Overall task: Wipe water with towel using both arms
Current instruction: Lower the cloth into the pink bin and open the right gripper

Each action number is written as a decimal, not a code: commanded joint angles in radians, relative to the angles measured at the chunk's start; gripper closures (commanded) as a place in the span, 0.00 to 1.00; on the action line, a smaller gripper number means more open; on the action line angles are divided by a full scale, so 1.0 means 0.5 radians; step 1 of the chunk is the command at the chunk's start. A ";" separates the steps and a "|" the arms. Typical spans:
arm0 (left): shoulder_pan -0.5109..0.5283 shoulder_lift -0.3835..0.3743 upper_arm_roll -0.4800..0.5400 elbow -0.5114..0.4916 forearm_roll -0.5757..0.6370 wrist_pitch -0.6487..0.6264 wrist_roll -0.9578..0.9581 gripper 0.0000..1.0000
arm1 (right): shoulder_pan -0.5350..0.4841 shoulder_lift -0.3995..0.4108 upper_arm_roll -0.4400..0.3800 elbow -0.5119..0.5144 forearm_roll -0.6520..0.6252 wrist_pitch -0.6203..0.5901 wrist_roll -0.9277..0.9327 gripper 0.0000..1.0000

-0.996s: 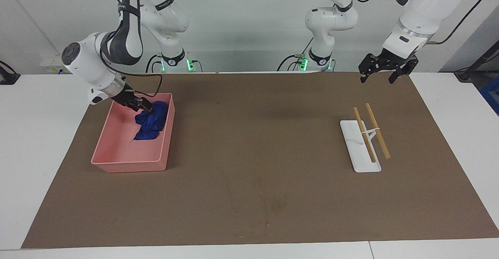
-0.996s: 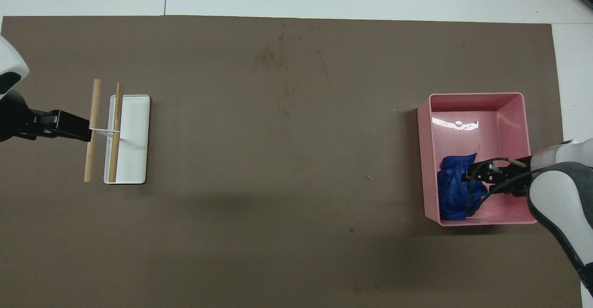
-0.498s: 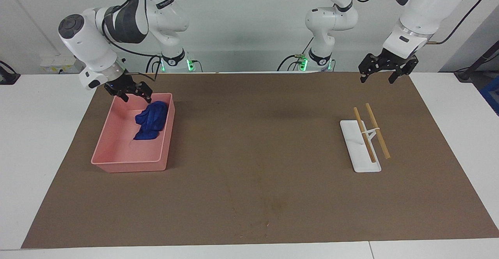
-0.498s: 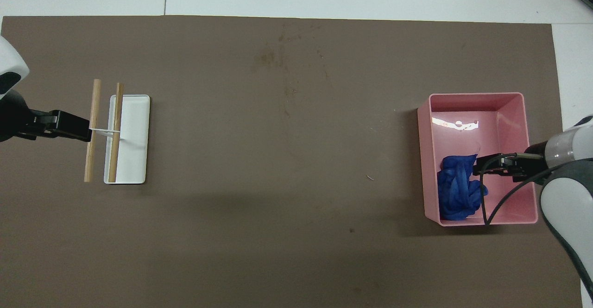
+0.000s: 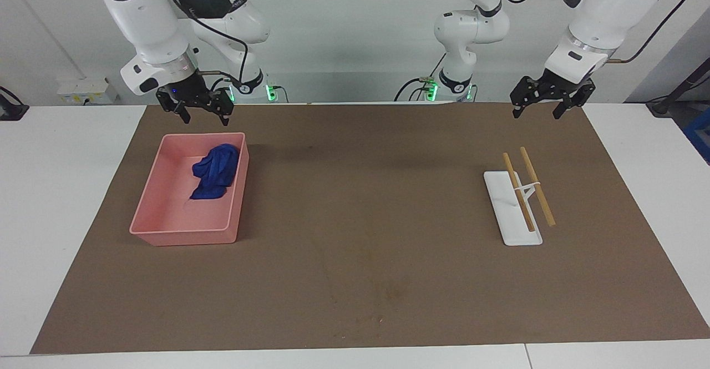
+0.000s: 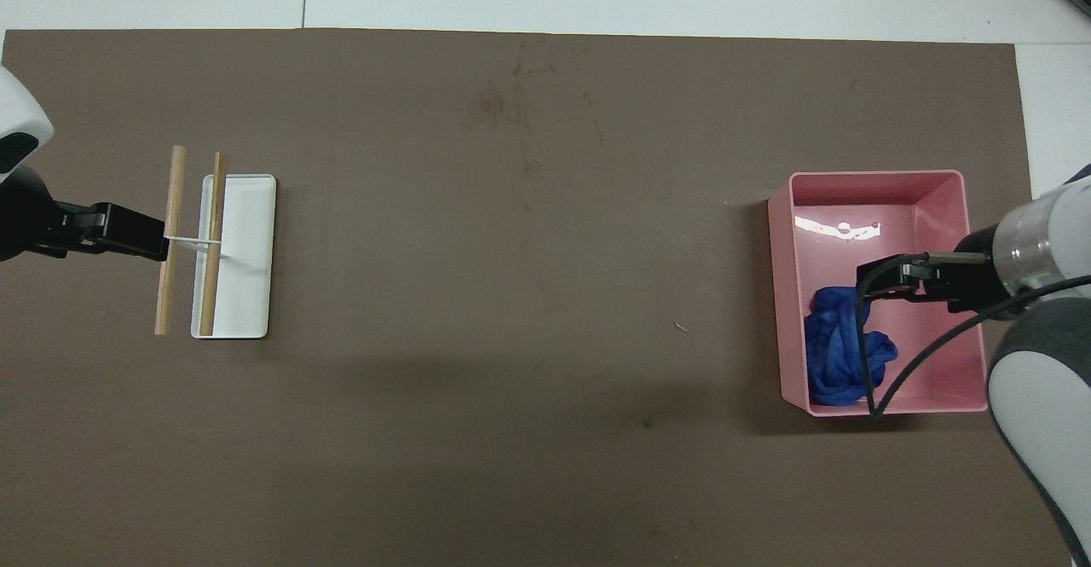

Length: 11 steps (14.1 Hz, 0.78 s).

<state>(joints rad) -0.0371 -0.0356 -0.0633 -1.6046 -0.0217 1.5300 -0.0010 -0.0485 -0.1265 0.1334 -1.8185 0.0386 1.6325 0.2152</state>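
Note:
The deep-blue towel (image 5: 215,172) (image 6: 839,350) lies crumpled in the pink tray (image 5: 183,230) (image 6: 874,176), against the wall that faces the middle of the table, at the end nearer the robots. My right gripper (image 5: 203,118) (image 6: 878,281) hangs open and empty in the air over the tray, clear of the towel. My left gripper (image 5: 536,115) (image 6: 153,245) waits open and empty above the mat near the white stand. No water shows on the mat.
A white stand (image 5: 518,208) (image 6: 239,256) carrying two wooden sticks sits on the brown mat (image 5: 366,219) toward the left arm's end. White table borders the mat on three sides.
My right gripper has let go of the towel and risen out of the tray, swinging away from the robots. The towel stays in the tray. The left arm has not moved.

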 commanded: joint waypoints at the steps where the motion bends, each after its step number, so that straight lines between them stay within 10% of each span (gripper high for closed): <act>1: 0.016 -0.005 -0.005 -0.006 -0.021 -0.004 0.014 0.00 | 0.008 0.225 0.000 0.399 -0.031 -0.181 0.076 0.00; 11: 0.016 -0.005 -0.005 -0.006 -0.021 -0.004 0.017 0.00 | -0.050 0.186 -0.034 0.652 -0.142 -0.415 -0.010 0.00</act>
<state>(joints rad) -0.0370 -0.0356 -0.0633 -1.6046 -0.0217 1.5300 -0.0010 -0.0604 -0.0247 0.1108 -1.4975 -0.0159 1.4484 0.2344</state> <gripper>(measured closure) 0.000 0.000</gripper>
